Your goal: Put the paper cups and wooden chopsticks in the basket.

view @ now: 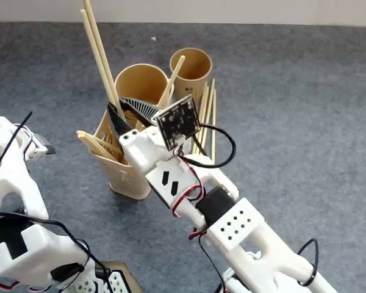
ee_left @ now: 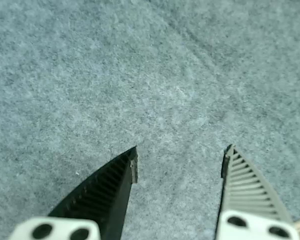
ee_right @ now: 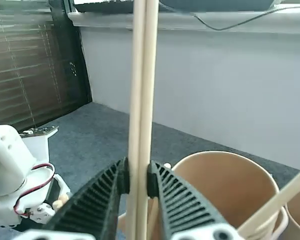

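Chopsticks in right tool beside cup

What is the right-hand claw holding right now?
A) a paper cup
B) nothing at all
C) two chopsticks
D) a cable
C: the right gripper is shut on two chopsticks, which stand upright between its jaws.
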Robot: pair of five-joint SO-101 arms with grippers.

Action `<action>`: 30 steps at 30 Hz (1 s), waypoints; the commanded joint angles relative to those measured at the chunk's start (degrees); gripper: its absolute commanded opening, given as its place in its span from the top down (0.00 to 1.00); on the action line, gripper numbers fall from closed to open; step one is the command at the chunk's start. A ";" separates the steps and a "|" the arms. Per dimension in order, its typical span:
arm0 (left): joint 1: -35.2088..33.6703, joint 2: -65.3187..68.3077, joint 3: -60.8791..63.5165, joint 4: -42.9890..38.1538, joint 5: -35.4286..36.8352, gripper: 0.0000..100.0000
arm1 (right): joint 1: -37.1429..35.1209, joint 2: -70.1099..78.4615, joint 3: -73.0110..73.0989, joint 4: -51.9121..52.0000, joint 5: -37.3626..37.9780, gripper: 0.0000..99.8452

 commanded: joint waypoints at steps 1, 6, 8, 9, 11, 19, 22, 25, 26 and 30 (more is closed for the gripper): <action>-0.75 -1.10 -0.22 -0.62 0.44 0.71 | -0.40 -1.27 -0.13 -0.92 -0.35 0.97; -0.66 -1.10 -0.22 -0.62 0.35 0.71 | -0.31 -1.54 -0.84 2.24 0.00 0.84; -0.66 -1.01 -0.22 -0.70 0.35 0.71 | -0.66 -1.54 -3.38 4.53 2.29 0.84; -0.66 -1.01 -0.22 -0.70 0.35 0.71 | -1.01 -1.54 -4.79 5.49 3.25 0.84; -0.57 -1.01 -0.22 -0.70 0.35 0.71 | -1.01 -1.54 -8.13 8.22 4.13 0.84; -0.13 -1.01 -0.22 -0.70 0.35 0.71 | 6.20 -0.92 -35.38 40.31 6.86 0.84; 0.84 -1.01 -0.22 -0.70 0.35 0.71 | 8.04 -0.92 -46.37 61.67 6.15 0.84; 1.19 -1.01 -0.22 -0.70 0.35 0.71 | 10.33 -0.84 -46.20 75.12 6.59 0.84; 1.19 -1.01 -0.13 -0.70 0.35 0.71 | 12.44 -0.84 -44.18 77.41 6.59 0.84; 1.19 -1.01 -0.13 -0.70 0.35 0.71 | 20.53 -0.84 -30.11 76.26 6.68 0.84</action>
